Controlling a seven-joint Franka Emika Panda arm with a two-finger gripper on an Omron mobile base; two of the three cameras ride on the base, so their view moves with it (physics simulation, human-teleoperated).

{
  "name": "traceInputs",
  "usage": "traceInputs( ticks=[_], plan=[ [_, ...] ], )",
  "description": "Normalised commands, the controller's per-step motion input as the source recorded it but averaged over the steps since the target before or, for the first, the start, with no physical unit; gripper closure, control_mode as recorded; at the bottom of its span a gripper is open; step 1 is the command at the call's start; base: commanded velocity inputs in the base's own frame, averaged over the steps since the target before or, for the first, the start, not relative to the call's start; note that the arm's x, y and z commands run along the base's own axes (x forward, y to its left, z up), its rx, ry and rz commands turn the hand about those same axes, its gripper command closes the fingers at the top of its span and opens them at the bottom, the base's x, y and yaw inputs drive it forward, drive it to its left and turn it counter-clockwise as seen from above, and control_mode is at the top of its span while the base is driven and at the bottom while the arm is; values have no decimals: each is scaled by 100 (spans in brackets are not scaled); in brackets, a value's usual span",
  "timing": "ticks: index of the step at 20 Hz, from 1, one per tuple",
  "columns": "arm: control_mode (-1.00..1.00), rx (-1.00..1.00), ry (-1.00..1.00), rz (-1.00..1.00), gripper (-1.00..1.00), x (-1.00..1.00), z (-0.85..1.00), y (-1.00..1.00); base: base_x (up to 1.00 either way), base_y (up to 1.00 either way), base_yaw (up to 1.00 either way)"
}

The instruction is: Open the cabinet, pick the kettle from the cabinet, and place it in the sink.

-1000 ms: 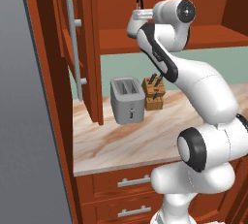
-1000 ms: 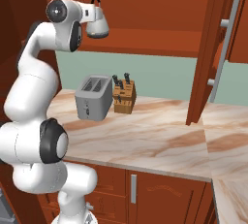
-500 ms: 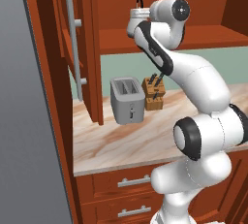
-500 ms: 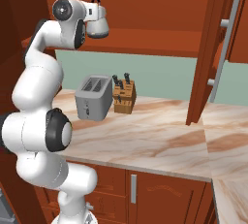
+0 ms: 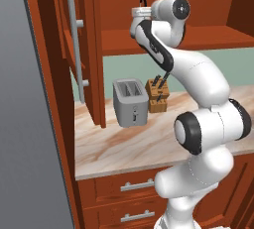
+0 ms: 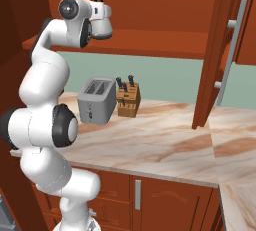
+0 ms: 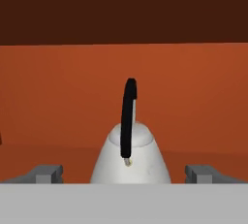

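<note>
From the left base view, the cabinet point(image 5: 82, 49) stands with its door swung out over the bench point(image 5: 129, 146), the long grey bar handle point(image 5: 75, 57) facing the room. Just right of the door, on the bench, sits a boxy grey toaster point(image 5: 130, 102), and close beside that a wooden knife block point(image 5: 158, 95). Above them the white arm reaches up into the open cabinet, and the black arch of the kettle point(image 5: 143, 1) handle pokes up just behind the hand.

In the hand view the kettle point(image 7: 130, 160) sits upright on the cabinet shelf, directly between the two fingertips of the tool point(image 7: 125, 173). The tool is spread wide, its tips standing clear of the kettle's sides, gripping nothing.
</note>
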Motion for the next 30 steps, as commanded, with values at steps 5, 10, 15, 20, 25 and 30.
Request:
traceInputs(
  ticks=[5, 10, 15, 20, 25, 30],
  plan=[
    [-100, 0, 0, 0, -100, 22, -5, 1, 0, 0, 0],
    [-100, 0, 0, 0, -100, 25, -11, 2, 0, 0, 0],
    [-100, 0, 0, 0, -100, 32, -4, 1, 0, 0, 0],
    [-100, 0, -1, 0, -100, 23, 0, 0, 0, 0, 0],
    [-100, 0, -1, 0, -100, 14, 2, 0, 0, 0, 0],
    [-100, 0, 0, 0, -100, 15, 7, 1, 0, 0, 0]
  ],
)
